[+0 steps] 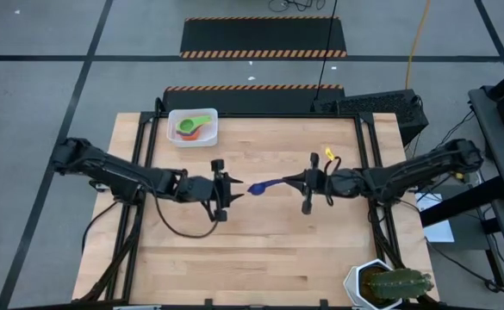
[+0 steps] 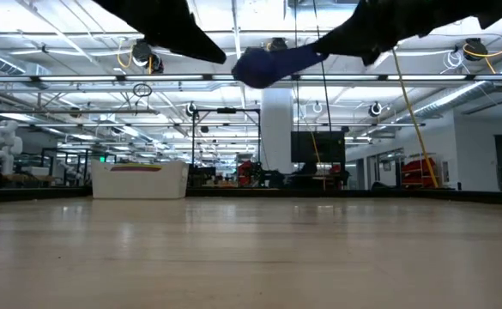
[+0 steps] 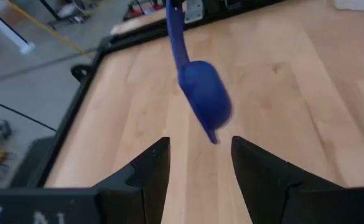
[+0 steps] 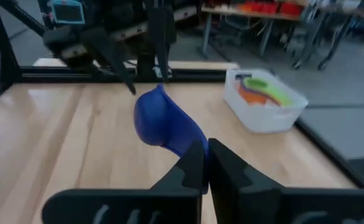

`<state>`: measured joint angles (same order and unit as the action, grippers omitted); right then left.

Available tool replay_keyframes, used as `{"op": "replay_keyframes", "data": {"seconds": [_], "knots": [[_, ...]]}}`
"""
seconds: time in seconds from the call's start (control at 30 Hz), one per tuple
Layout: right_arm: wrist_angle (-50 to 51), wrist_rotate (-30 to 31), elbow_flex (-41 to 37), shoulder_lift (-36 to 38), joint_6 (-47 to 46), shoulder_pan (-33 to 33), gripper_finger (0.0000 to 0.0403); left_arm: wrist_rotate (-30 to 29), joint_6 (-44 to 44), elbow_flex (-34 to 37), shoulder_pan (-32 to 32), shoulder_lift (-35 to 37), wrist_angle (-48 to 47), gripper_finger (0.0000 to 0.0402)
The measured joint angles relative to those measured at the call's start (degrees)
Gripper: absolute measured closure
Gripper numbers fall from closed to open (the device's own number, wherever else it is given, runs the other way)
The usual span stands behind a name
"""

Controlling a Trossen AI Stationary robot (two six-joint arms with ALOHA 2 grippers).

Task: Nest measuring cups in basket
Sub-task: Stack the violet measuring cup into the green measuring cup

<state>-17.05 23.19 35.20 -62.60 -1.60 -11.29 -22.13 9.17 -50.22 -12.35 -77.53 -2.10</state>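
Blue measuring cup [image 1: 258, 186] hangs by its handle in right fingers [image 1: 291, 181].

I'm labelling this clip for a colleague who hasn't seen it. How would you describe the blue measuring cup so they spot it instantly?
Start at the wooden table and look to its middle, where the two arms meet. The blue measuring cup hangs there in the air, held by its handle in the right gripper, bowl toward the open left gripper. Unlike the green and orange cups lying in the white basket, it is the only one held aloft.

Overhead, table-level and two wrist views
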Motion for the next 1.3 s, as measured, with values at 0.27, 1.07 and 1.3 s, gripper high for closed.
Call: {"op": "replay_keyframes", "data": {"seconds": [0.27,1.07,1.3], "knots": [[-11.0,5.8,-3.4,-0.9,6.3,-5.4,0.0403,-6.1,2.9,0.0,-3.1,-3.6,7.0,0.0227],[-29.8,5.1,-11.0,-0.9,33.1,-9.8,0.0403,25.7,-8.3,0.0,4.0,-3.6,18.6,0.0227],[-30.0,4.0,-11.0,-0.9,34.2,-9.8,0.0403,30.4,-9.3,0.0,5.5,-3.6,18.8,0.0233]]}}
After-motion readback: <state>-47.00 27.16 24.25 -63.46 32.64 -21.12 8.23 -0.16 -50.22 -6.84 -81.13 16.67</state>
